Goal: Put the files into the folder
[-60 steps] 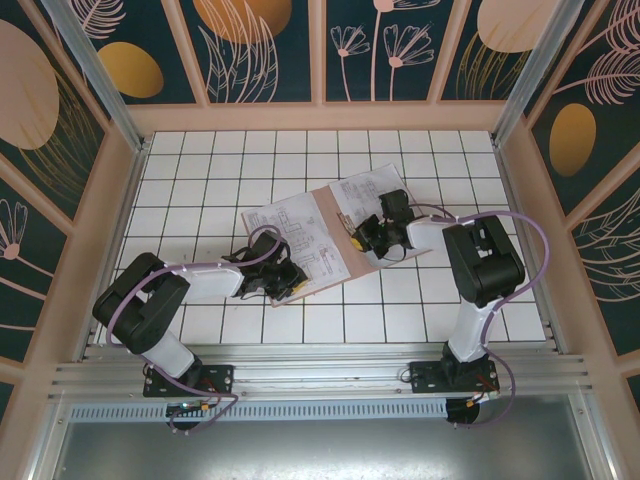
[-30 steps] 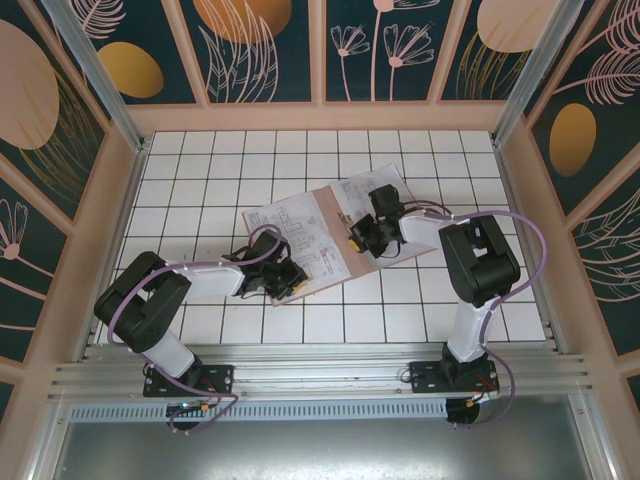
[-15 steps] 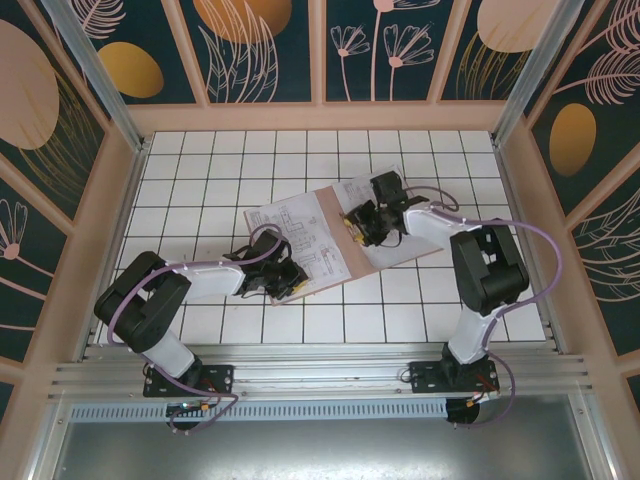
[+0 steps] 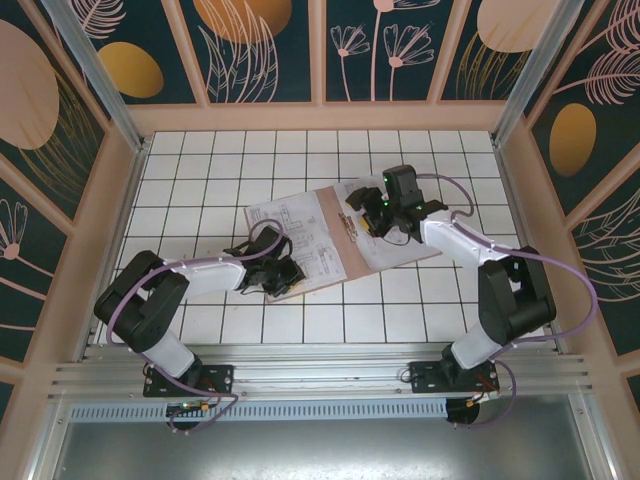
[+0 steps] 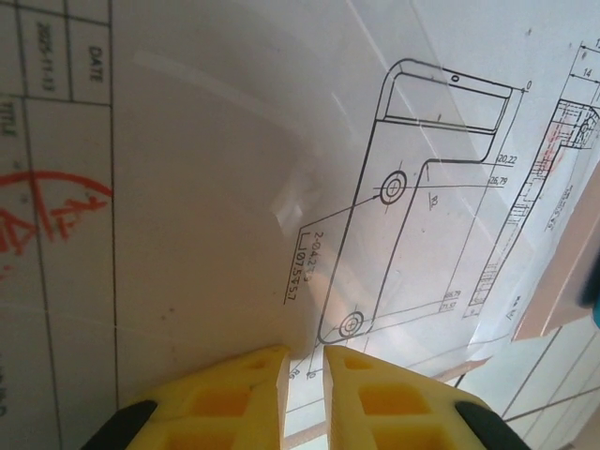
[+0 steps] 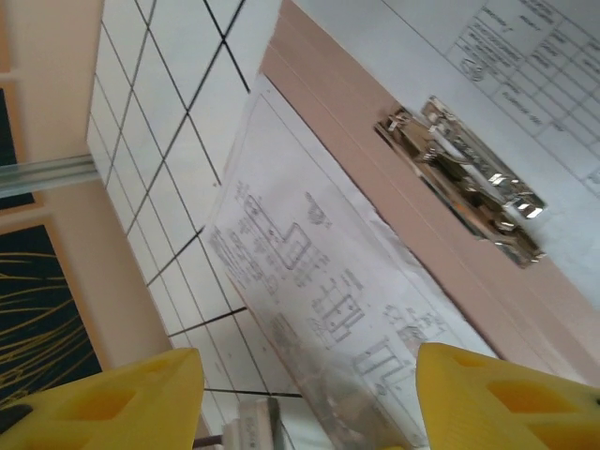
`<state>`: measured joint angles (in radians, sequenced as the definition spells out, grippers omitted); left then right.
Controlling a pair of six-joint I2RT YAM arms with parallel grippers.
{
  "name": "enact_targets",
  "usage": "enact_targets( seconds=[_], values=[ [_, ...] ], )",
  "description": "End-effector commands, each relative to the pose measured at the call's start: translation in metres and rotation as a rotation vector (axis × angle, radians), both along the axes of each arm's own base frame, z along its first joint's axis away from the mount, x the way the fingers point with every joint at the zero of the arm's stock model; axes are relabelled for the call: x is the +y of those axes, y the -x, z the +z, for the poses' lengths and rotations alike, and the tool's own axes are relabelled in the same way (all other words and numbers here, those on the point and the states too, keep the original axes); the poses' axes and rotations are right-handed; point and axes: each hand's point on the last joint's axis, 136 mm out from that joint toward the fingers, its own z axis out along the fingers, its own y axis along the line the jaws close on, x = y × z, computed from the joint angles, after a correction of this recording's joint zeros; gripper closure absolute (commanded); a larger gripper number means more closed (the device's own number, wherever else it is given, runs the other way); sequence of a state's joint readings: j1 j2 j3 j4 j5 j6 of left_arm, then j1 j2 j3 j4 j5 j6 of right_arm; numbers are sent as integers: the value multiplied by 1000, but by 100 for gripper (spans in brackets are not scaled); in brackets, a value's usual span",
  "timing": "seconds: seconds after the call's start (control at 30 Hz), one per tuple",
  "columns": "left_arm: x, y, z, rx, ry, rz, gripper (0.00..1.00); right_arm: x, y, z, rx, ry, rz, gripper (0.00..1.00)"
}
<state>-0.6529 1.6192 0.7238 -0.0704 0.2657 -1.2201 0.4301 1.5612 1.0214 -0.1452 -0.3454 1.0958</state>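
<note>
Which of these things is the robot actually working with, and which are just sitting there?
Part of the job: the folder, its metal clip, the files, left claw, right claw.
Just there: the tiled table, the patterned walls.

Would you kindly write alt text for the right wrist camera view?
The right gripper, jaws open, hovers above the brown folder and its metal clip. Printed sheets lie either side of the fold, on a white tiled table.

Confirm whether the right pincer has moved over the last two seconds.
Yes. The right pincer has shifted toward the far wall, along the folder, and has opened.
</note>
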Motion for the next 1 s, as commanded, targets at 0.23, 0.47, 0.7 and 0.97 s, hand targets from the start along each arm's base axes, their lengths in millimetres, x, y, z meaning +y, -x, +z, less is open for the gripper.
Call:
enact_targets(
  seconds=[0.23,0.47,0.7,0.97],
  values=[
    [59,-17,-15,-8,-273,-39,81,15,48,-30,-14,3,135,40],
    [64,-46,-6,-31,-264,-10,78,37,64,-53,30,-46,205,40],
    [45,-51,24,-67,-124,29,61,56,67,-67,47,-70,251,41],
    [48,-50,56,-113,-68,56,41,61,68,-81,76,-91,266,41]
  ],
)
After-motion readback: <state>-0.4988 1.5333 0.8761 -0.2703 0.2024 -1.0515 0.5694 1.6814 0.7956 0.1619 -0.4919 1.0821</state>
